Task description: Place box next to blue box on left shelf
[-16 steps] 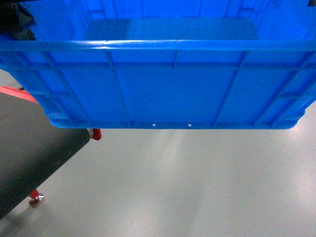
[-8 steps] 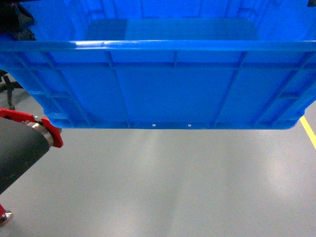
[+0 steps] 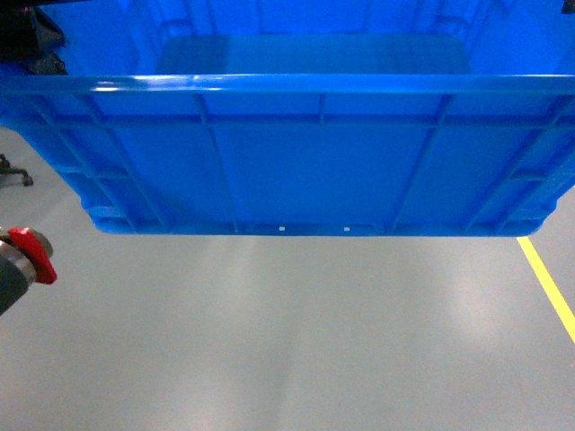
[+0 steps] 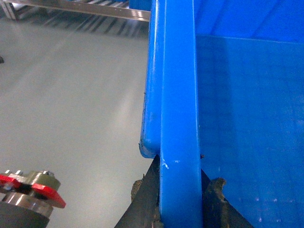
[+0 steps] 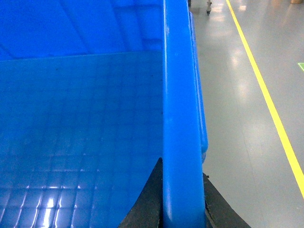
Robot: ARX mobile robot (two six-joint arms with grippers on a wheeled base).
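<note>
The box (image 3: 314, 171) is hanging in the air above the grey floor (image 3: 296, 341), filling almost the whole width of the head view, with its ribbed near wall facing the camera and its flat rim running straight across. Nothing is lying on the grid-patterned bottom that is showing inside it.

The left gripper (image 4: 179, 199) is pinching the rim of the box on its left side: in the left wrist view one dark finger (image 4: 145, 199) is pressing on the outer face of the wall and the other is pressing on the inner face, with the blue rim sandwiched between them. The right gripper (image 5: 183, 199) is gripping the right rim the same way, its two black fingers (image 5: 149, 202) sitting against either side of the wall.

A red bracket (image 3: 31, 256) on a dark rounded part is showing at the left edge of the head view, below the box and apart from it; the same red piece with its metal fitting is appearing in the near left corner of the left wrist view. Far off at the top of that view, the shelf (image 4: 85, 8) is showing its shiny metal rail. A yellow line (image 5: 263, 95) is running along the floor to the right of the box.
</note>
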